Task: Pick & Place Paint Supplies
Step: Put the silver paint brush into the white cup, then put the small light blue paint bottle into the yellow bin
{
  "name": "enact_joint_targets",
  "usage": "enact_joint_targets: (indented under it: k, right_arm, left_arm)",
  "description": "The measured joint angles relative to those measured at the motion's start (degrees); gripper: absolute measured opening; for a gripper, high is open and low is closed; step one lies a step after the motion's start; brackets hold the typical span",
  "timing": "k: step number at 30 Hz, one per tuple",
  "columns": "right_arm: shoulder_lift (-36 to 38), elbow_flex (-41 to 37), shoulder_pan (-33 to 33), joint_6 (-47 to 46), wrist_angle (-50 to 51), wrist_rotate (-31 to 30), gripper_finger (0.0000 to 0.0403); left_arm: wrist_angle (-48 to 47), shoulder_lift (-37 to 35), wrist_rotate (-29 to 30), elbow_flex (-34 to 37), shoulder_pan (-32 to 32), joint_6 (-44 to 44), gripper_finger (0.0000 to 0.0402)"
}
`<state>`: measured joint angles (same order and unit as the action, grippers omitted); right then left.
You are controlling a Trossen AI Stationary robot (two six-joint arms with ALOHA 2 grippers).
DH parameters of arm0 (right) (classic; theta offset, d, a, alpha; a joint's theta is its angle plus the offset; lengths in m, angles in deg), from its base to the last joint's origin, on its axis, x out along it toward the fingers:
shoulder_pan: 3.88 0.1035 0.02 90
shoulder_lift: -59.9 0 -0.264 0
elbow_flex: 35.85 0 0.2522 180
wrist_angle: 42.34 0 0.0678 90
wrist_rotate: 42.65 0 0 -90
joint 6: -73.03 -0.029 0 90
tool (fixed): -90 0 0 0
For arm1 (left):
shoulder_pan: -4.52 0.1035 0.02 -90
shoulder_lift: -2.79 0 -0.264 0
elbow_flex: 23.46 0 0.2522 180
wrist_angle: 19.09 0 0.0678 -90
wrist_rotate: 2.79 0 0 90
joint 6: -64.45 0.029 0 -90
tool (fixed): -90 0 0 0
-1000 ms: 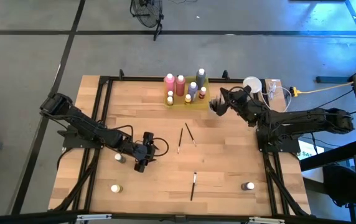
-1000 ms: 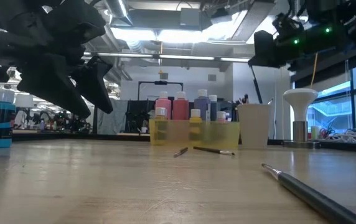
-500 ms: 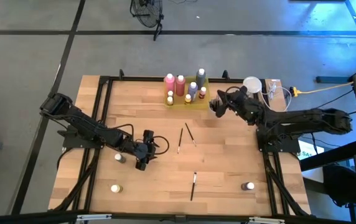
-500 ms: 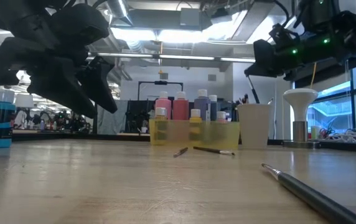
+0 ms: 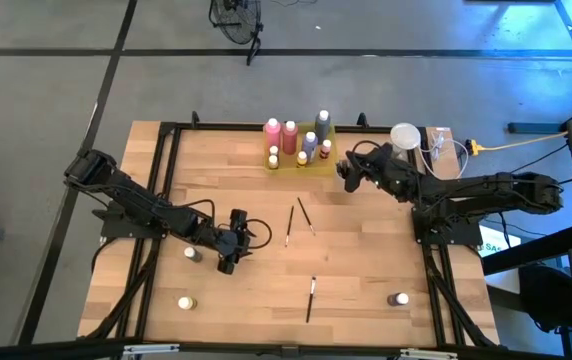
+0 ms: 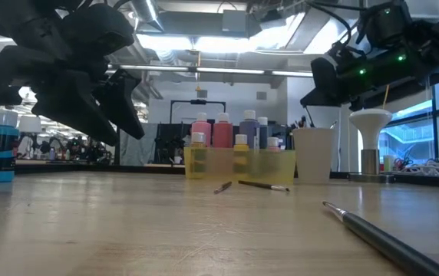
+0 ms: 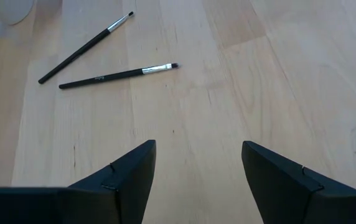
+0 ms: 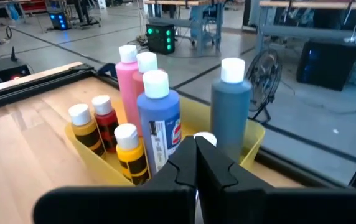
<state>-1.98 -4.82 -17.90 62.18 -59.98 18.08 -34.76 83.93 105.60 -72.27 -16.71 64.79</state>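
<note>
The left gripper hangs over the surface, jaws apart. The right gripper, jaws together, is beside the tray.

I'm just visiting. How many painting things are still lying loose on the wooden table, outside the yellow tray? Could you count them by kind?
Paintbrushes: 3
Small paint bottles: 3
Total: 6
</note>
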Motion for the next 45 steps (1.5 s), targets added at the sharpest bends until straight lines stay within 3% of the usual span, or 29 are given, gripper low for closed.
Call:
enact_joint_targets:
  k: [11, 22, 29, 33, 38, 41, 45]
  right_arm:
    - [0.0, 0.0, 0.02, -0.68, 0.94, 1.56, 0.0011]
    - [0.0, 0.0, 0.02, -1.98, -0.74, 1.43, 0.0141]
    - [0.07, 0.04, 1.33, -1.29, -14.02, 2.86, 0.0192]
    - [0.07, 0.04, 2.32, -1.34, -23.51, 12.76, 0.0198]
    - [0.09, 0.07, 3.27, -4.4, -31.14, 37.78, 0.0195]
    - [0.09, 0.09, 4.98, -6.86, -31.51, 49.42, 0.0194]
    - [-0.04, 0.09, 9.6, -6.91, -28.13, 53.77, 0.0193]
  left_arm:
    - [0.47, 0.0, 0.07, -0.02, 0.02, 0.02, 0.0235]
    - [0.52, 0.0, 0.09, -0.02, 0.02, -0.04, 0.0235]
    - [0.52, 0.0, 0.05, -0.02, 0.02, -0.11, 0.0233]
    - [0.76, 0.0, 0.05, -0.02, 0.02, 0.66, 0.0235]
    - [2.08, -0.03, 0.1, -0.48, -0.09, 3.7, 0.0233]
    - [2.12, -0.54, 0.23, -1.35, -0.14, 5.65, 0.0233]
    - [1.96, -0.74, -1.19, -1.42, -0.22, 5.85, 0.0233]
